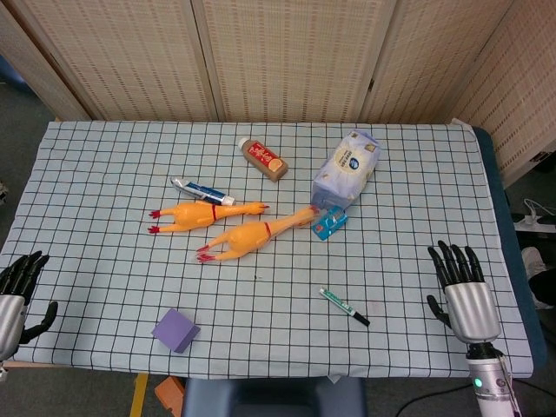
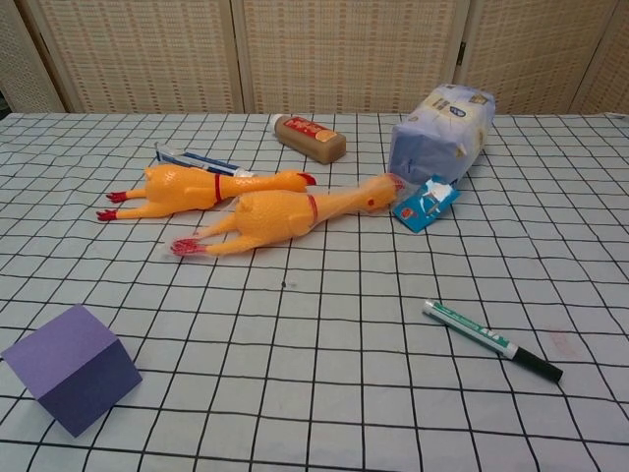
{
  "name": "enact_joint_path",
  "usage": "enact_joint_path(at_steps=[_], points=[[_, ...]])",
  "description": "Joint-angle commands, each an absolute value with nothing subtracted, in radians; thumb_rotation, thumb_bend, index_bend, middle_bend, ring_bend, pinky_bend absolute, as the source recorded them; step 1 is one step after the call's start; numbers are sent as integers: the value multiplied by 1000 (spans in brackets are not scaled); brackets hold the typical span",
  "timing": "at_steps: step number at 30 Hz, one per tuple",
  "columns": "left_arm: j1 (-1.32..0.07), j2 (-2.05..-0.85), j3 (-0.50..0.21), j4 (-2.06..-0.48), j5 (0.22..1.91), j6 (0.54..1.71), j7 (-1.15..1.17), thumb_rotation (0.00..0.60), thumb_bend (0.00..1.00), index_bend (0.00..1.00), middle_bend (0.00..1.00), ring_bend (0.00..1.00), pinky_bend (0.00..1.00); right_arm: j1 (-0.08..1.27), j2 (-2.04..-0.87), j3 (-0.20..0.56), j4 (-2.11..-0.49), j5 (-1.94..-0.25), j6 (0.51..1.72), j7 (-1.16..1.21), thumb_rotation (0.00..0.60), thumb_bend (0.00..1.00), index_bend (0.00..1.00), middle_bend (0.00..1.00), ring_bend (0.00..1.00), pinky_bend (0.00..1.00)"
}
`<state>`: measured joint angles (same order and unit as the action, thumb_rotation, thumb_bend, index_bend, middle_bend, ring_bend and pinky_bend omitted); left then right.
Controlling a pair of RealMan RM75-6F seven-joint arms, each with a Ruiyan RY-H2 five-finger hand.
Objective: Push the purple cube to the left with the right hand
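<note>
The checkered table lies bare around its near-left corner, where the purple cube sits close to the front edge. It is matte, tilted askew. The right hand, fingers spread, holds nothing near the far-right edge

Silver-backed right hand, black fingers

Left robot hand cropped by frame edge.
</note>
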<state>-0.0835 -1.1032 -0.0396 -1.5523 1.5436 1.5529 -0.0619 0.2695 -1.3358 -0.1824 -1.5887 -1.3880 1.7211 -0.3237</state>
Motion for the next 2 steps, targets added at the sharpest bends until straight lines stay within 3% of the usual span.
enact_joint_path(at_steps=[1, 2], points=[[-85, -1125, -47, -1565, 1524, 1545, 0, 600, 439, 0, 0, 0, 114, 234, -1286, -150, -1574, -1380, 1687, -240, 600, 191, 0, 0, 0, 0], [-87, -1130, -47, -1569, 1522, 1540, 19, 600, 440, 0, 0, 0, 112, 230, -1278, -145, -1576, -1387, 1683, -235, 600, 191, 0, 0, 0, 0]])
